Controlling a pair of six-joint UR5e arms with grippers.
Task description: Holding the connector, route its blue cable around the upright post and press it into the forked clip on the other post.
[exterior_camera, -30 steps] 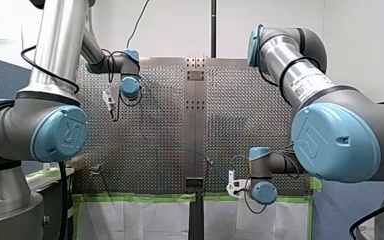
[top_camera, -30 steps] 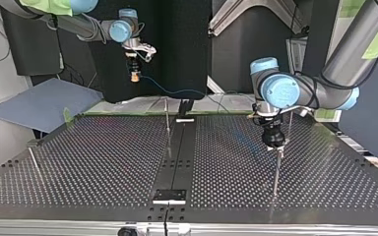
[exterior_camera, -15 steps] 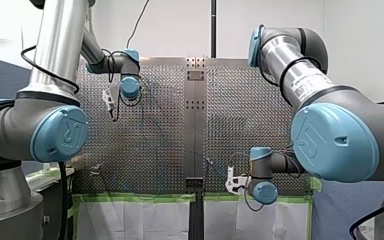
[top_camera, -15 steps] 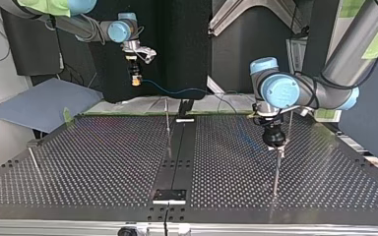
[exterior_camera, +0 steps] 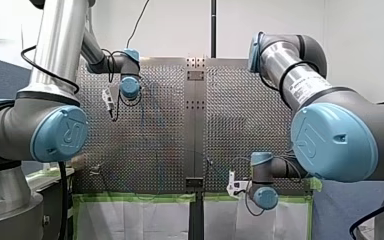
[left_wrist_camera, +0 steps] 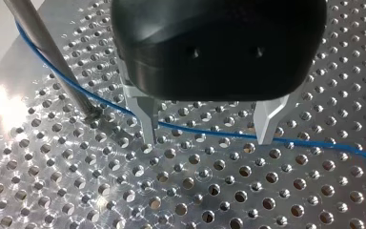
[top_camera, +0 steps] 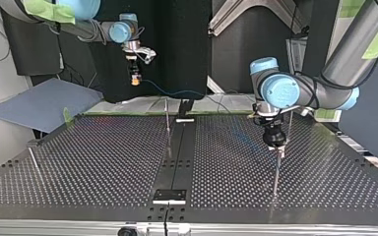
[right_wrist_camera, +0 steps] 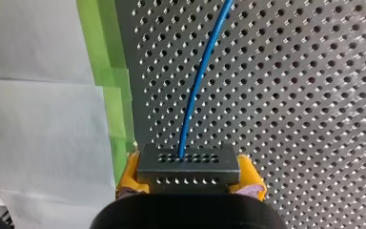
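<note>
Here, my right tool (right_wrist_camera: pixel 189 180) grips one connector (right_wrist_camera: pixel 189 162) trailing one blue cable (right_wrist_camera: pixel 197 86).

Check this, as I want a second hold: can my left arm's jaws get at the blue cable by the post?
Probably yes: the open jaws hang over the blue cable, with the post clear beside them. It runs jaw to jaw, though, so the wrist may need turning.

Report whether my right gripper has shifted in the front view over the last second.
Yes. My right gripper has dropped slightly in the front view, moving closer to the green tape that runs below the perforated plate.
</note>
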